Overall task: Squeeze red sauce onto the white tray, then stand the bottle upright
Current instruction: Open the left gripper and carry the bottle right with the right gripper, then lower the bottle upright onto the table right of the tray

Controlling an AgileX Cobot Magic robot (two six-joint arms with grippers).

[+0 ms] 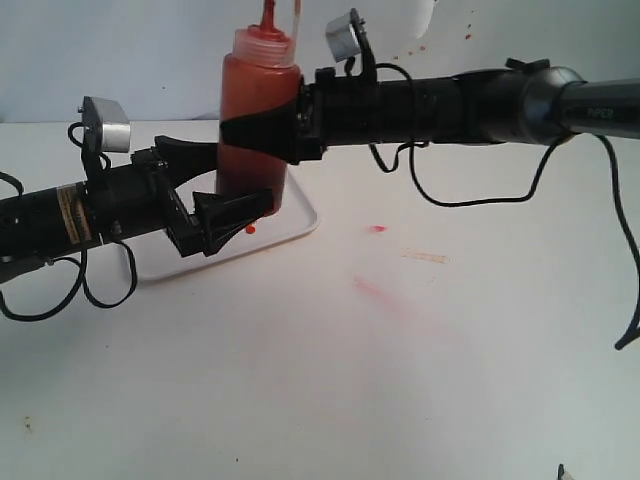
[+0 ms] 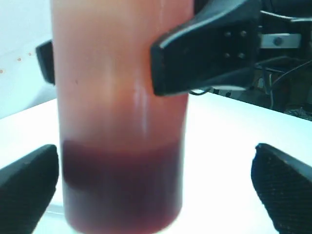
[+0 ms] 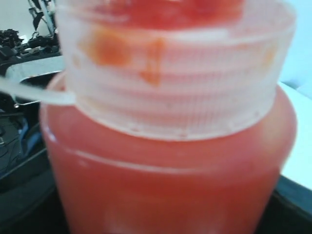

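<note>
The bottle [image 1: 255, 100] is held upright above the white tray [image 1: 300, 222], ten o'clock on the desk [image 1: 400, 380]. My right fingers [image 1: 262, 132] clamp it; my left fingers [image 1: 238, 207] gape around its base, not touching. A crooked release could topple it.

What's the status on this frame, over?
Left gripper open, flanking bottle base. Right gripper shut on bottle, upright over white tray. Red sauce drop on tray. Nothing blocking.
</note>
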